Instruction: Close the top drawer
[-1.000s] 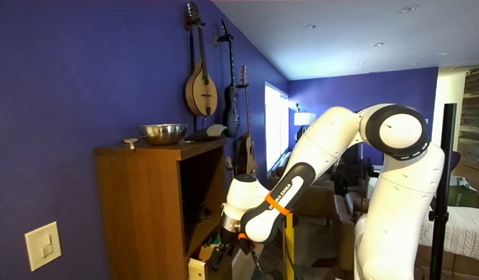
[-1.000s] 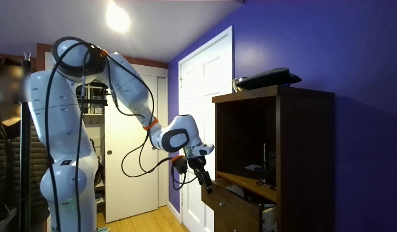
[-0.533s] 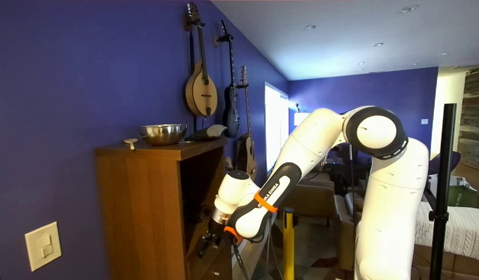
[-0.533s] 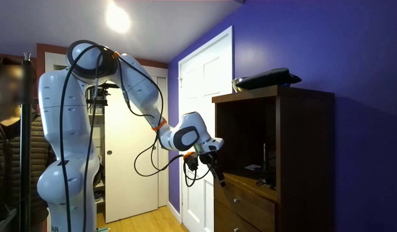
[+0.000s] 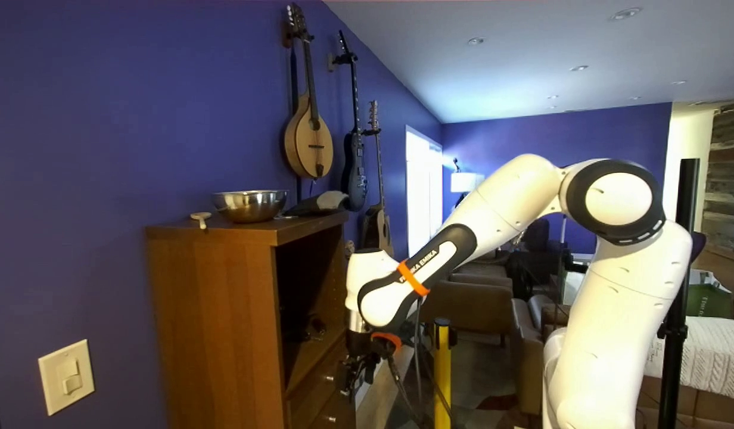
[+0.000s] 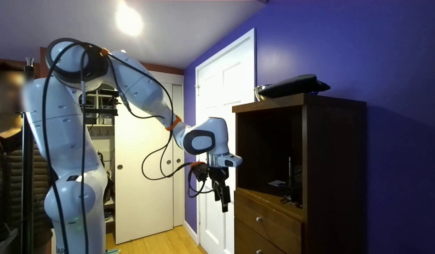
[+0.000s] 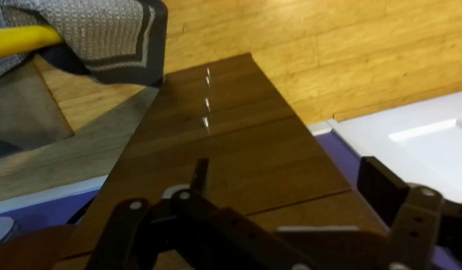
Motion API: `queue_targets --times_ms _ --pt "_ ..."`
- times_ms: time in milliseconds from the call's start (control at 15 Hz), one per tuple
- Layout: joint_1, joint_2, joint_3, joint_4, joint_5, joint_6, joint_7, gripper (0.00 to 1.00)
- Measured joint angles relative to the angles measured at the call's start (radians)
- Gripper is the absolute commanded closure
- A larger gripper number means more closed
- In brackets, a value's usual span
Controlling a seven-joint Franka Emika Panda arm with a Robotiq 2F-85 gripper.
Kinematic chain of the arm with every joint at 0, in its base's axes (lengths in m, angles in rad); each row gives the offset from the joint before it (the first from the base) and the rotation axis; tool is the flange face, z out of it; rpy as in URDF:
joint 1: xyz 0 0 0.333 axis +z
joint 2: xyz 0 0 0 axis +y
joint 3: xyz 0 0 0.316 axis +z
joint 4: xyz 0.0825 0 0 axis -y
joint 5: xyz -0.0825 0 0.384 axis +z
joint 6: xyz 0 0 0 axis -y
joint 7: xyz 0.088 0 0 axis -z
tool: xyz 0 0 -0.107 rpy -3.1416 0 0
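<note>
Wood lines up with wood on the front of the tall brown cabinet (image 6: 335,165): the top drawer (image 6: 279,225) sits fully in, just under the open compartment (image 6: 263,141), its face level with the drawer front below (image 6: 252,238). Its small metal knob (image 6: 258,219) points out into the room. The white arm (image 6: 139,84) reaches across, and its black gripper (image 6: 221,204) hangs pointing down before the drawer, near it but apart; in an exterior view a strip of white door (image 6: 226,63) shows between them. The wrist view shows the fingers (image 7: 381,183) standing wide, with brown drawer fronts visible through the gap. On top of the cabinet I see a shiny metal bowl (image 5: 249,207) and, just beside it, a dark, soft-looking bundle (image 6: 295,86). Small things (image 6: 290,176) inside the compartment are too dim for me to name. Stringed instruments (image 5: 309,143) hang on the purple wall (image 5: 134,107), and a person (image 6: 7,176) in a quilted jacket stands behind the arm and a black pole (image 6: 27,169).
</note>
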Motion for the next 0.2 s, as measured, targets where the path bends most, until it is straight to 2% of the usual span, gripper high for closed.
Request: queue_targets --times_ms 67,200 --pt "0.008 -0.045 -0.022 -0.012 0.021 -0.061 -0.053 0.0" --pt "0.013 -0.107 -0.04 -0.034 0.031 -0.102 -0.092 0.0"
